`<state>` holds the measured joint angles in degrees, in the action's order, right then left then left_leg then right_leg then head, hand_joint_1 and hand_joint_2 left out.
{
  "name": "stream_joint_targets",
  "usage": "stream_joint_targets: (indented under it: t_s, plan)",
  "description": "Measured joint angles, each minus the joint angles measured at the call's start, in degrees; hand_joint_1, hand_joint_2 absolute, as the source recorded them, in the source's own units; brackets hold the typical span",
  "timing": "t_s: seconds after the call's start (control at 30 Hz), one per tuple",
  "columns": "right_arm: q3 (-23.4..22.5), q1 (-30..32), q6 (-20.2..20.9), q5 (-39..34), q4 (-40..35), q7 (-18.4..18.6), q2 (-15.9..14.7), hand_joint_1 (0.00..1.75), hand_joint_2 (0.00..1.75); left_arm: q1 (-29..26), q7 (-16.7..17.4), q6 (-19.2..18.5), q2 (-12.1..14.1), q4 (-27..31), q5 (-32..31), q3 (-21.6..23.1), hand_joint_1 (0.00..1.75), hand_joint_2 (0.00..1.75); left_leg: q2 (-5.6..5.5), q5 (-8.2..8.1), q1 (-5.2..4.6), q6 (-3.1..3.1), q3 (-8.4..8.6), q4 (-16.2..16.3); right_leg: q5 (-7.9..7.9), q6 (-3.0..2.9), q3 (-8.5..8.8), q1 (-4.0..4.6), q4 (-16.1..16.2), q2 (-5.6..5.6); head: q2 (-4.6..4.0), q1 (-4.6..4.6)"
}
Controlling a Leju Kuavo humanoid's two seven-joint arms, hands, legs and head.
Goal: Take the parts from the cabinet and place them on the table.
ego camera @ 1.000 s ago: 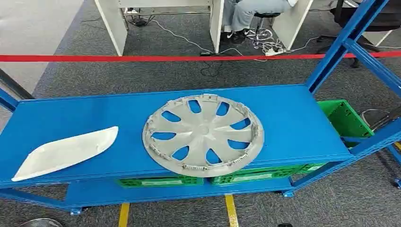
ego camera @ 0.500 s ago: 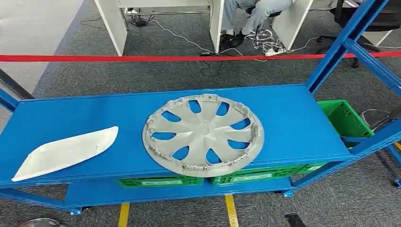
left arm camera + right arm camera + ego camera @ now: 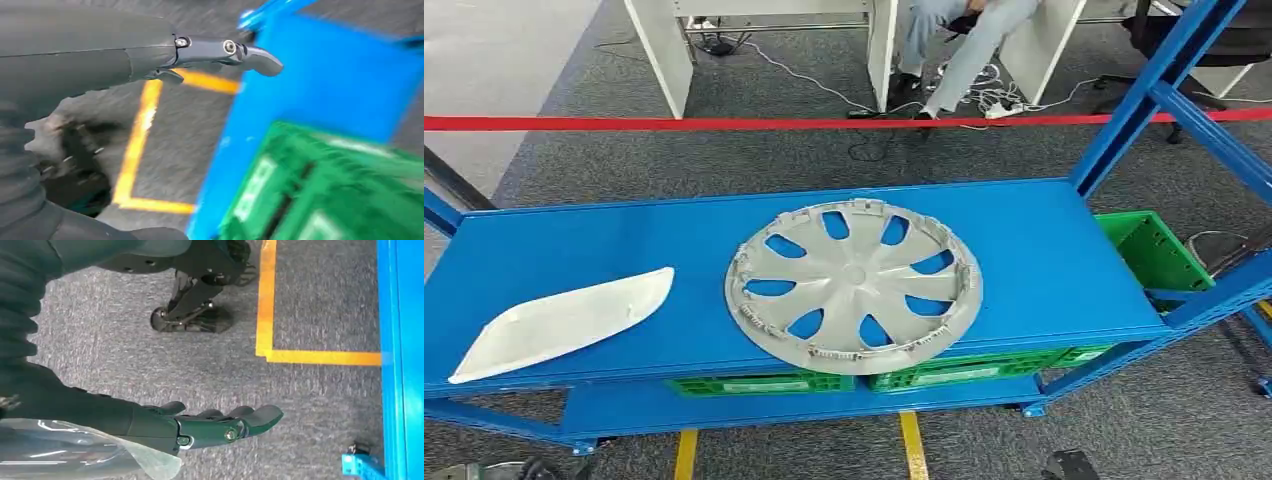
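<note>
Wheel cover point(image 3: 854, 285) flat at centre of blue shelf point(image 3: 1044, 250), inner side up, front rim at the shelf edge, presumably within easy reach. White panel point(image 3: 564, 322) flat near the shelf's left end, well apart. Green crates point(image 3: 1149, 250) below and beside. Left hand point(image 3: 220, 52) and right hand point(image 3: 220, 426) hanging low over carpet, fingers straight and apart, holding nothing. Nothing moved to a bench yet.

One round silver plastic wheel cover with spoke-shaped cutouts point(image 3: 854, 286) and one flat white elongated plastic panel point(image 3: 564, 322) lie on the blue metal shelf point(image 3: 1044, 250). At least three green plastic crates show below and beside it point(image 3: 764, 384) point(image 3: 954, 373) point(image 3: 1152, 250). One red barrier tape point(image 3: 674, 123) stretches across behind.
</note>
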<state>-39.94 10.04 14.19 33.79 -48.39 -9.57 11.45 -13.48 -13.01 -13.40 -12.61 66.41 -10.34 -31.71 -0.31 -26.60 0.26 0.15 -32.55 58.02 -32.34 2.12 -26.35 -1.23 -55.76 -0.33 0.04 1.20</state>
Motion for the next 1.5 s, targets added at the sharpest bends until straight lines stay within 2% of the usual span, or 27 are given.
stream_joint_targets:
  t_s: [0.17, 0.5, 0.8, 1.17, 1.33, 1.43, 1.5]
  plan:
    - [-3.61, -0.07, 0.76, 3.41, -1.44, -0.55, 0.96, 0.00, 1.75, -1.37, -1.94, 4.02, 2.14, 8.48, -2.34, 2.84, 0.00, 1.75, 0.00, 0.00, 0.00, 0.00, 0.00, 0.00, 0.00, 0.00, 0.00, 0.00, 0.00, -0.01, 0.00, 0.02]
    - [-9.22, -0.99, 0.96, 9.74, -1.90, -1.99, 1.94, 0.00, 1.75, -2.83, -4.24, 12.47, 9.05, 22.65, -8.54, 11.77, 0.00, 1.75, -0.02, 0.02, 0.02, 0.00, 0.00, 0.00, 0.00, 0.00, 0.00, 0.00, 0.00, -0.07, 0.00, 0.07]
    - [-13.40, -2.22, 0.24, 15.39, -1.00, -3.72, 2.21, 0.00, 1.75, -2.49, -7.50, 19.43, 16.33, 34.05, -14.19, 22.08, 0.00, 1.75, 0.02, 0.06, 0.01, -0.01, 0.03, 0.00, 0.03, 0.00, 0.01, -0.01, -0.01, 0.03, 0.00, 0.04]
    - [-17.72, -4.07, -0.94, 22.03, 1.12, -5.64, 2.40, 0.00, 1.75, -0.80, -12.33, 25.22, 26.26, 47.22, -19.17, 35.97, 0.00, 1.75, 0.02, 0.06, 0.01, -0.01, 0.03, 0.00, 0.03, 0.00, 0.01, -0.01, -0.01, 0.05, 0.00, 0.02]
    - [-19.78, -4.61, -1.40, 24.59, 1.84, -6.23, 2.73, 0.00, 1.75, -0.65, -11.53, 25.94, 30.19, 52.50, -21.73, 41.05, 0.00, 1.75, 0.02, 0.05, 0.01, -0.01, 0.02, 0.00, 0.03, 0.00, 0.01, -0.01, -0.01, 0.06, 0.00, 0.02]
    - [-20.83, -4.68, -1.40, 25.29, 1.84, -6.21, 3.15, 0.00, 1.75, -1.19, -6.96, 23.71, 31.85, 54.02, -22.80, 41.97, 0.00, 1.75, 0.02, 0.05, 0.01, -0.01, 0.02, 0.00, 0.03, 0.00, 0.01, 0.00, -0.01, 0.02, 0.00, 0.02]
    - [-20.91, -4.69, -1.36, 25.48, 1.84, -6.19, 3.17, 0.00, 1.75, -1.28, -5.42, 22.97, 32.04, 54.20, -23.19, 42.16, 0.00, 1.75, 0.02, 0.06, 0.01, -0.01, 0.02, 0.00, 0.03, 0.00, 0.02, 0.00, -0.01, 0.01, 0.00, 0.00]
